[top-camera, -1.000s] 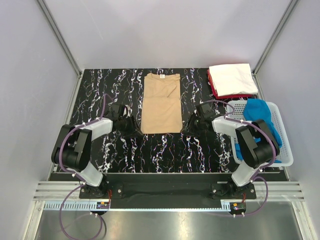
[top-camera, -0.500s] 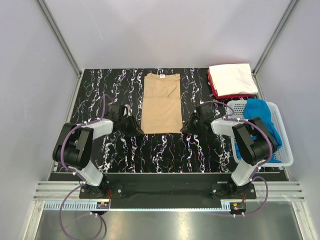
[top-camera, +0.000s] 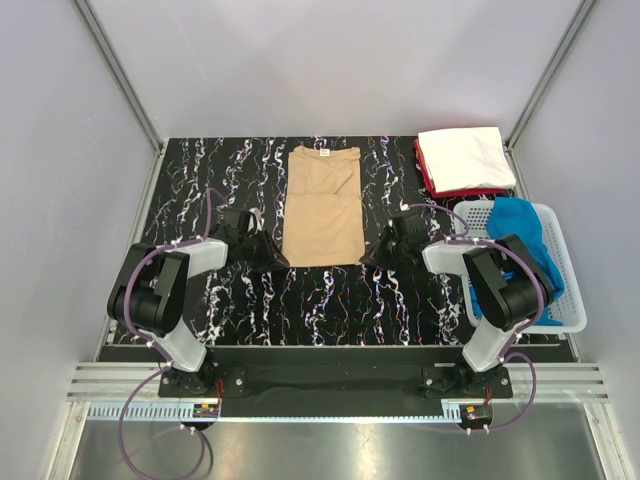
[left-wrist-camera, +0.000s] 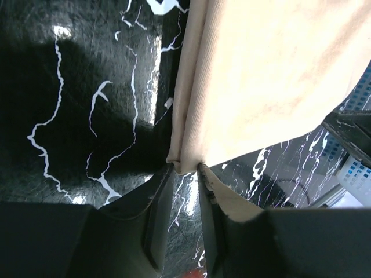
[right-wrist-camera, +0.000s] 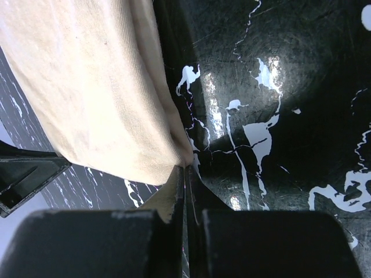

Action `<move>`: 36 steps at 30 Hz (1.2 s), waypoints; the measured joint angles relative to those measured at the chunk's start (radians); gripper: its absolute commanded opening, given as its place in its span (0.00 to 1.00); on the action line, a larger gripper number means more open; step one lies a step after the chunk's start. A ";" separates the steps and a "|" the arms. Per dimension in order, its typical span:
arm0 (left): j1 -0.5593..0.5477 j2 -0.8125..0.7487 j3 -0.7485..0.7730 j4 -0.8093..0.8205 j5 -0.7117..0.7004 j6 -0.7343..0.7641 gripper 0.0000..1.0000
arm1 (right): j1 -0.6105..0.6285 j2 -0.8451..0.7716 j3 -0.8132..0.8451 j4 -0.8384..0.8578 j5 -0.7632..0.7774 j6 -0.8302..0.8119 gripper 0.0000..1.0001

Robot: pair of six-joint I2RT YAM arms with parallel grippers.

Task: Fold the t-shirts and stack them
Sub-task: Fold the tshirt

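Note:
The tan t-shirt [top-camera: 322,205] lies folded into a long strip at the middle of the black marbled table. My left gripper [top-camera: 278,262] is at its near left corner. In the left wrist view the jaws [left-wrist-camera: 184,169] stand narrow, and the thick cloth corner [left-wrist-camera: 185,162] is between their tips, not yet pinched. At the near right corner, my right gripper [top-camera: 368,258] has its jaws [right-wrist-camera: 186,169] pressed together on the very tip of the tan t-shirt [right-wrist-camera: 87,87]. A white t-shirt [top-camera: 460,157] lies folded on a red one [top-camera: 427,180] at the back right.
A white mesh basket [top-camera: 570,300] stands at the right edge beside the right arm. A crumpled blue t-shirt [top-camera: 520,235] lies in it. Grey walls and metal posts close off the back and sides of the table.
Both grippers have narrowed at the shirt's near corners. The right one has gone from half open to fully shut, and the left one has closed more slowly. The shirt has not moved.

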 measured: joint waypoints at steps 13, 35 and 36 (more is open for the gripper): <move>-0.074 -0.053 -0.007 -0.025 -0.158 0.014 0.38 | -0.001 -0.010 -0.016 0.015 0.001 0.000 0.00; -0.097 -0.029 0.013 -0.009 -0.214 0.016 0.00 | -0.005 -0.028 -0.037 0.021 0.001 -0.005 0.00; -0.098 -0.029 0.012 -0.005 -0.206 0.018 0.00 | -0.006 -0.032 -0.040 0.018 0.001 -0.006 0.00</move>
